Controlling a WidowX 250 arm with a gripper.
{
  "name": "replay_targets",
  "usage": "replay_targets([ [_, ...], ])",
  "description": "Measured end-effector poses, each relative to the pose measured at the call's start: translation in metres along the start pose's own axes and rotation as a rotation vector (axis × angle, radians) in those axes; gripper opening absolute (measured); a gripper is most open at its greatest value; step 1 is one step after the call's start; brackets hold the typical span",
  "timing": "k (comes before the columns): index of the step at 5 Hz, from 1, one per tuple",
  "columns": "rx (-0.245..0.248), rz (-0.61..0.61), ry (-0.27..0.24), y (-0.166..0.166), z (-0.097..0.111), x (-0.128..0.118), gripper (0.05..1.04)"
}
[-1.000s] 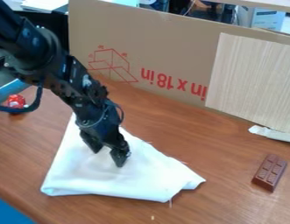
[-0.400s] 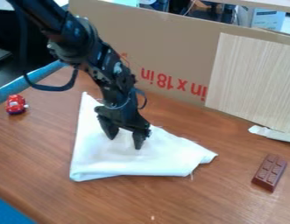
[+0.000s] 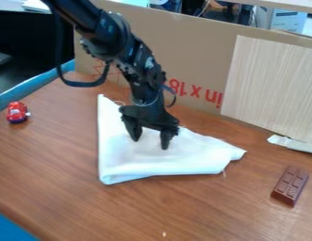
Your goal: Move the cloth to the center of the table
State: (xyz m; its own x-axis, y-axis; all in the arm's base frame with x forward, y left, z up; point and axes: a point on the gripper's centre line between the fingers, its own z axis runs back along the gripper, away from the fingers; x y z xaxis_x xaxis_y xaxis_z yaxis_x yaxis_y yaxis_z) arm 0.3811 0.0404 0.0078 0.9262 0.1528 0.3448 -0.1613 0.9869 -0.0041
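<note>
Two parted jaws of your gripper (image 3: 150,144) stand right over the cloth (image 3: 123,161), whose narrow corner points toward three o'clock.

1. I have bright, fairly even light over the table (image 3: 54,183); I can't tell its source.
2. The cloth (image 3: 123,162) reads brightest to me, its folds faint in near-white.
3. I see soft shading along its lower edge.
4. The black arm (image 3: 110,35) sinks dark, with small pale highlights.
</note>
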Motion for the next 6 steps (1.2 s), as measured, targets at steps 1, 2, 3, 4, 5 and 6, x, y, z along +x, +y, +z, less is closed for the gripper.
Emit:
replay_targets([
  [1,0.001,0.037,0.001,-0.006,-0.005,0.018,1.001],
  [2,0.001,0.065,-0.007,-0.01,-0.007,0.036,1.001],
  [3,-0.006,0.092,-0.009,-0.014,-0.009,0.051,1.001],
  [4,-0.011,0.096,-0.016,-0.015,-0.007,0.055,1.001],
  [5,-0.014,0.058,0.003,-0.014,-0.011,0.034,0.997],
  [6,-0.025,0.017,0.005,-0.01,-0.003,0.013,0.998],
])
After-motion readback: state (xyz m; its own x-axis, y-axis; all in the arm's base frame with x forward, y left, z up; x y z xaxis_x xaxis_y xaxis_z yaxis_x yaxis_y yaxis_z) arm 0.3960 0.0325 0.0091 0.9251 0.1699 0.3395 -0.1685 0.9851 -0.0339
